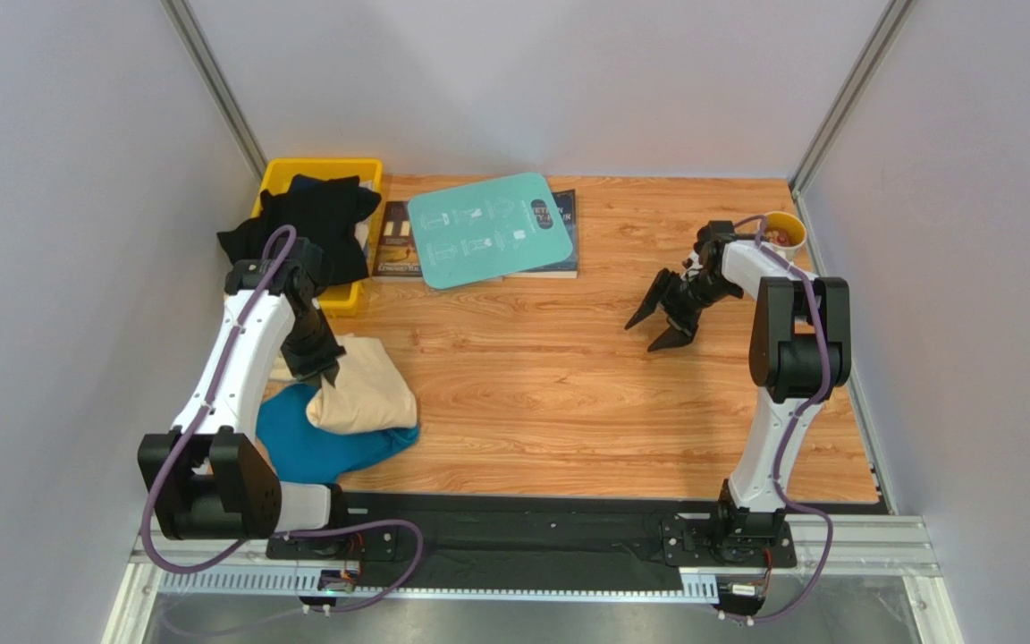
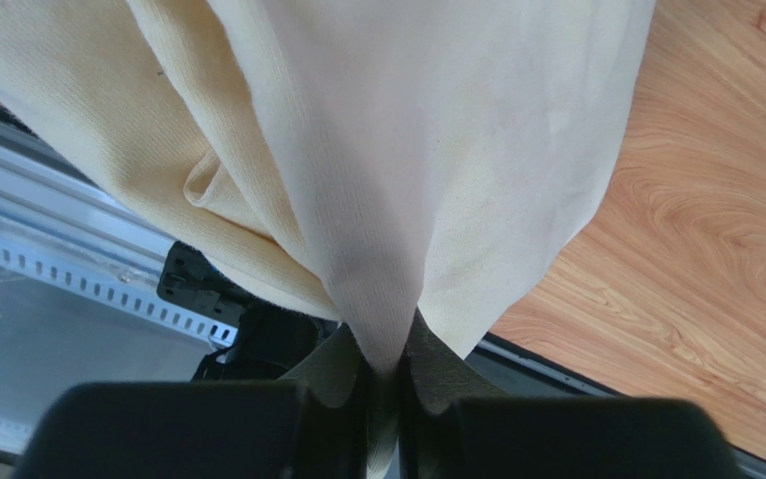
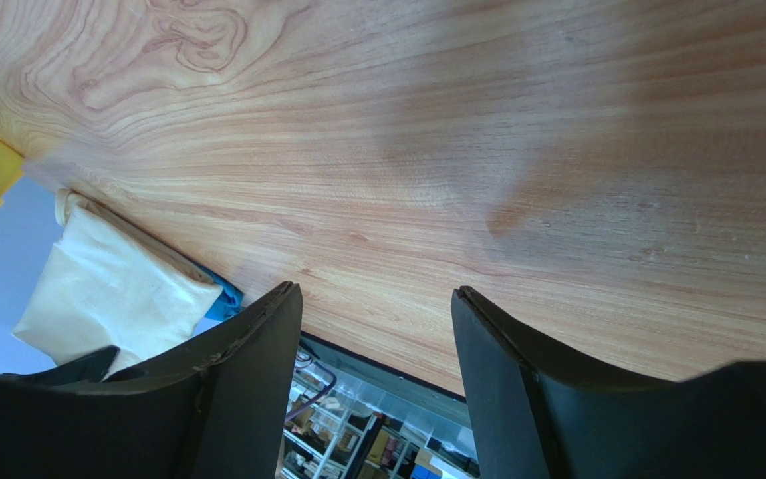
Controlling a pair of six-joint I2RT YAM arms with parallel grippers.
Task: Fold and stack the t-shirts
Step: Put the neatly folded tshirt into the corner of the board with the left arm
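Observation:
A pale cream-yellow t-shirt [image 1: 367, 388] lies folded on top of a teal-blue t-shirt [image 1: 303, 446] at the near left of the table. My left gripper [image 1: 323, 360] is shut on the cream shirt's left edge. In the left wrist view a fold of that cream shirt [image 2: 377, 180] is pinched between the jaws of the left gripper [image 2: 389, 371]. Black t-shirts [image 1: 303, 228] are heaped in a yellow bin [image 1: 346, 171] at the back left. My right gripper [image 1: 662, 317] hangs open over bare wood at the right. In the right wrist view the right gripper [image 3: 375, 295] holds nothing, and the cream shirt [image 3: 107, 289] shows far off.
A rigid teal board [image 1: 491, 228] with white print lies on a dark book [image 1: 400, 242] at the back centre. A small yellow bowl [image 1: 785, 231] sits at the back right corner. Grey walls close in the table on three sides.

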